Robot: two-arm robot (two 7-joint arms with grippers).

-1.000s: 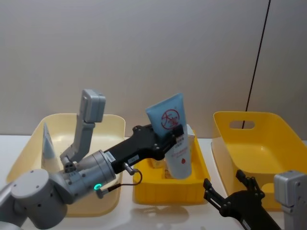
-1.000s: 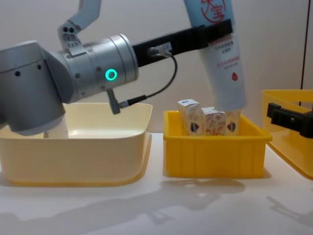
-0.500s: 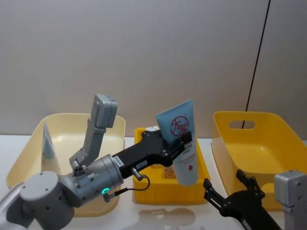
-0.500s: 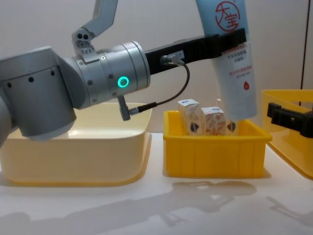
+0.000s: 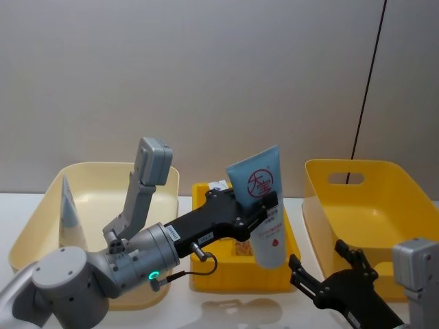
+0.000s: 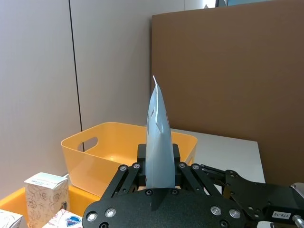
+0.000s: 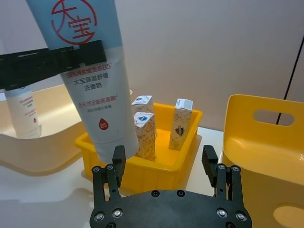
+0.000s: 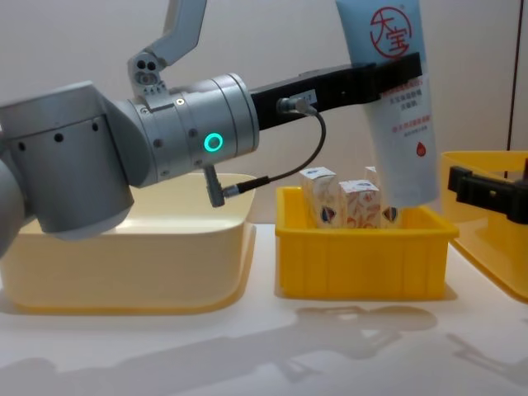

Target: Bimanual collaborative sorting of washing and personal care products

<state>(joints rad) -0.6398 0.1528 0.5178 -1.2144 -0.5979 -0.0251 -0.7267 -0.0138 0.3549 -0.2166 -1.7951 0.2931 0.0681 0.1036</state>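
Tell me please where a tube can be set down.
The large yellow bin on the right looks bare. The cream bin is free beside its standing tube. Crowded: the small tray, cartons inside, left tool gripping a second tube above.

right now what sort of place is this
Probably a robot lab or test cell: a white table against a blank wall, a cream bin, a small yellow bin and a larger yellow bin in a row, the left gripper gripping a tube.
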